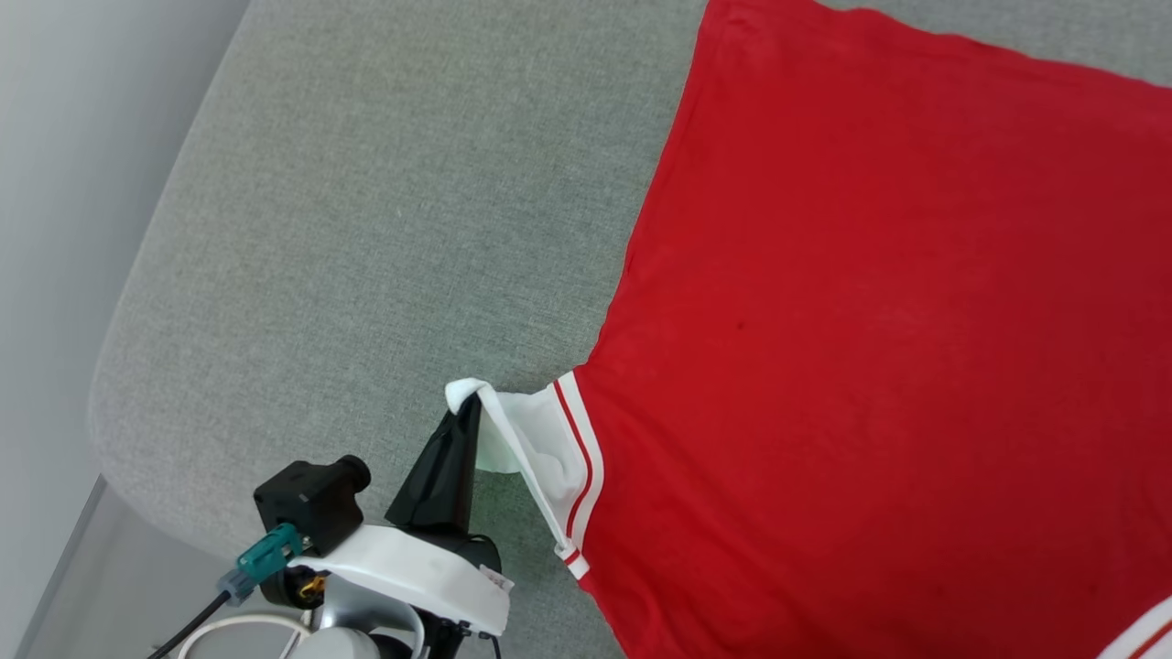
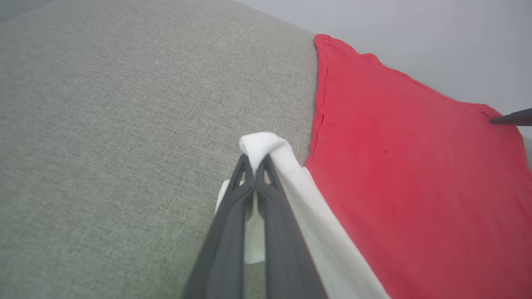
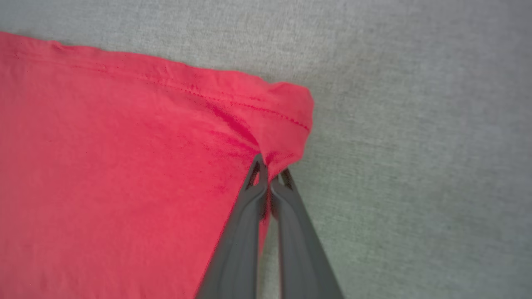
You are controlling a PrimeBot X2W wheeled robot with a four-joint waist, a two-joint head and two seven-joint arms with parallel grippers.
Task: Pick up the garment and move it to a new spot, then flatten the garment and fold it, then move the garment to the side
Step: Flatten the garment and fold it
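Note:
The garment (image 1: 870, 320) is spread over the grey cushion, plain red side up, so no letters or number show. Its white sleeve (image 1: 536, 439) with red stripes points left at the lower middle of the head view. My left gripper (image 1: 469, 403) is shut on that sleeve's tip and lifts it a little; the left wrist view shows the white cloth (image 2: 266, 145) pinched between the fingers. In the right wrist view my right gripper (image 3: 269, 166) is shut on a red hemmed corner (image 3: 286, 120) of the garment (image 3: 124, 166).
The grey fabric surface (image 1: 366, 229) stretches left of the garment, with its rounded edge (image 1: 110, 394) at the left and a pale floor or wall beyond. In the left wrist view a dark fingertip (image 2: 511, 119) touches the garment's far corner.

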